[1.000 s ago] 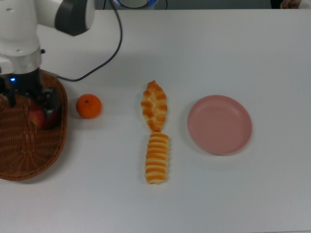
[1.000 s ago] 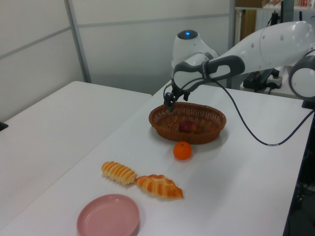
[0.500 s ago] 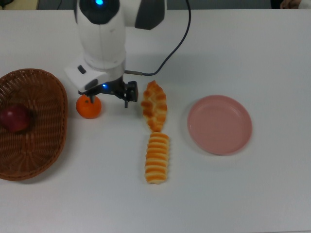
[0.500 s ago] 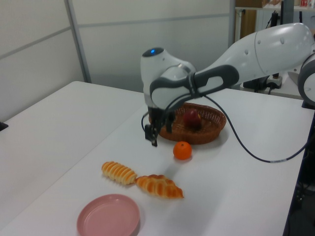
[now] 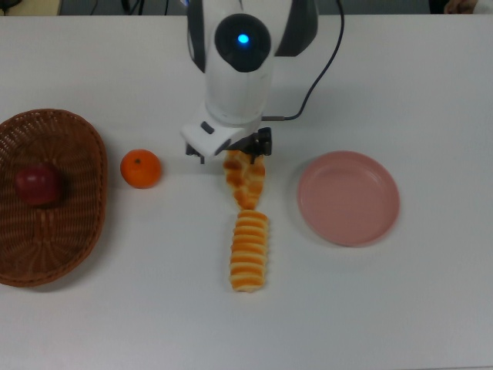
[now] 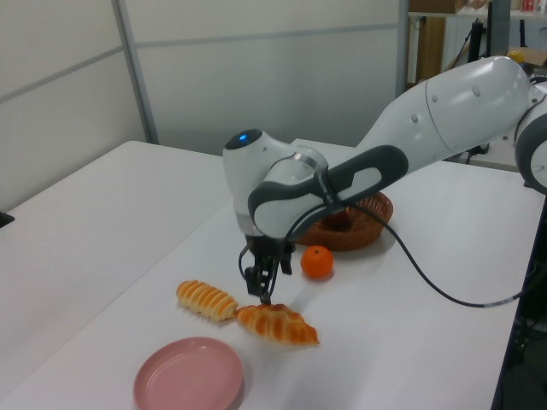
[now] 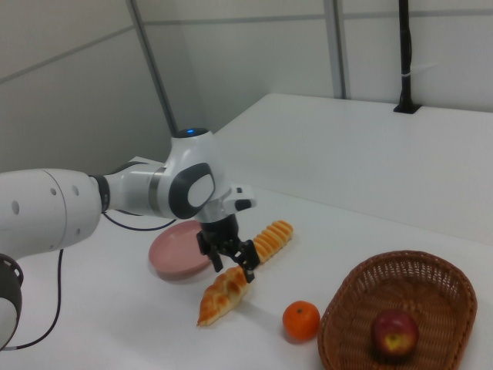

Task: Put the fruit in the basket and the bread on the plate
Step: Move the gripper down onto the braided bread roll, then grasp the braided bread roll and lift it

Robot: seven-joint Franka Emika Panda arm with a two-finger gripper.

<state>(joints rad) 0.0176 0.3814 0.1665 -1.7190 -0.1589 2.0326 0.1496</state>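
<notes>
The claw hangs spread and empty just over one tip of the braided pastry, at the centre of the right view; in the top view the arm covers that tip. The ridged loaf lies end to end with the braided pastry below centre in the top view. The plate sits bare at centre right. The mandarin rests on the white surface at centre left, just beside the basket, which holds the apple at the left edge.
</notes>
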